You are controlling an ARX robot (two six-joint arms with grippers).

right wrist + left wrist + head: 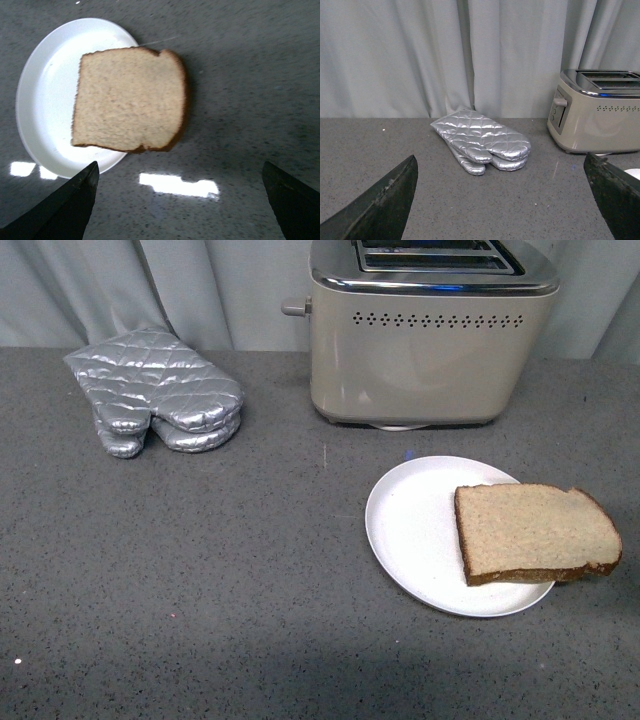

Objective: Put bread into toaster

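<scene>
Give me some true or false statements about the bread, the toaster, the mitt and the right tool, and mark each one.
1. The bread overhangs the white plate's rim. True.
2. The oven mitt sits on top of the toaster. False: it lies on the counter, left of the toaster.
3. The right tool is open and holds nothing. True.
4. The bread stands in a toaster slot. False: it lies flat on the plate.

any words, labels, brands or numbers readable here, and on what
None can be read.
On the boxy beige toaster: any marking by its side knob is too small to read.
On the silver quilted oven mitt, round white plate, light-brown bread slice: no text.
</scene>
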